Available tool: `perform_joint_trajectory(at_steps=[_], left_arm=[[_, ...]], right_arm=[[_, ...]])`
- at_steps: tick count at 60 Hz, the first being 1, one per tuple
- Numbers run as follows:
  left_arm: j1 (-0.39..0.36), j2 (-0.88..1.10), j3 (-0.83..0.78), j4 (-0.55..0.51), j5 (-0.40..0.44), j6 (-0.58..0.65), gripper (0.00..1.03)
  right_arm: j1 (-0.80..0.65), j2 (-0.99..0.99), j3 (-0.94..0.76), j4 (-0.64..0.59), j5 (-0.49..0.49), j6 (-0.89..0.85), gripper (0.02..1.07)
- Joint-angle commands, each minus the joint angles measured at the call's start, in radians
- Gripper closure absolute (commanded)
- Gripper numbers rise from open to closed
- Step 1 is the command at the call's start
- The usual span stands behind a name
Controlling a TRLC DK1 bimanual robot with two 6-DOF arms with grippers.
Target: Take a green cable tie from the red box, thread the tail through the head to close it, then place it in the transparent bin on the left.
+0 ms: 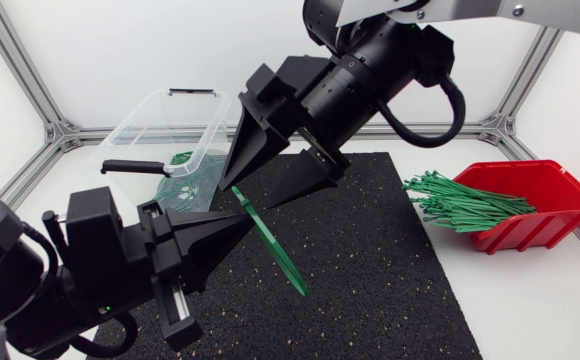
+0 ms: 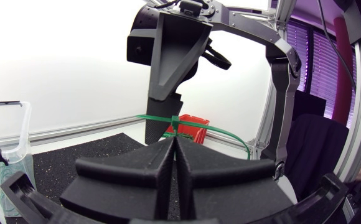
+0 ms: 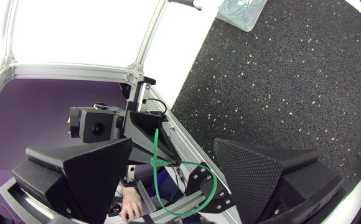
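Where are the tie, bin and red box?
tie [image 1: 269, 240]: head view, middle of the strap.
bin [image 1: 122, 124]: head view, left rim.
red box [image 1: 535, 232]: head view, front wall.

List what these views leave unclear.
The green cable tie: whether tail passes through head; too small in the right wrist view, edge-on in the head view.
The transparent bin: how many ties lie inside; the right gripper covers part in the head view, the edge cuts it in the right wrist view.
The red box: mostly hidden behind the right gripper in the left wrist view.
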Motion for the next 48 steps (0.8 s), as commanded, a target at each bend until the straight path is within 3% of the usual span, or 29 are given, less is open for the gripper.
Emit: perform_joint_trajectory(at_steps=[1,17,25,31,34,36,44,48], left_arm=[[-0.005,-0.012,-0.030,0.002,0.004,0.009,1.00],[0.002,-0.012,-0.033,0.004,0.010,0.010,1.00],[0.002,-0.006,-0.032,0.005,0.010,0.010,1.00],[0.002,-0.005,-0.030,0.005,0.010,0.010,1.00],[0.004,-0.003,-0.030,0.005,0.010,0.010,1.00],[0.004,-0.003,-0.030,0.007,0.010,0.010,1.00],[0.004,0.000,-0.029,0.007,0.010,0.012,1.00],[0.005,0.002,-0.027,0.008,0.010,0.012,1.00]], right_arm=[[0.011,0.022,0.039,-0.010,0.007,-0.006,0.11],[0.008,0.029,0.041,-0.033,0.014,-0.034,0.14],[0.000,0.050,0.048,-0.061,0.014,-0.066,0.25],[0.005,0.050,0.052,-0.070,0.012,-0.078,0.25],[0.006,0.053,0.061,-0.076,0.012,-0.078,0.32],[0.008,0.055,0.068,-0.075,0.012,-0.081,0.47],[0.008,0.055,0.078,-0.058,0.012,-0.101,0.75],[0.009,0.055,0.073,-0.058,0.014,-0.109,0.76]])
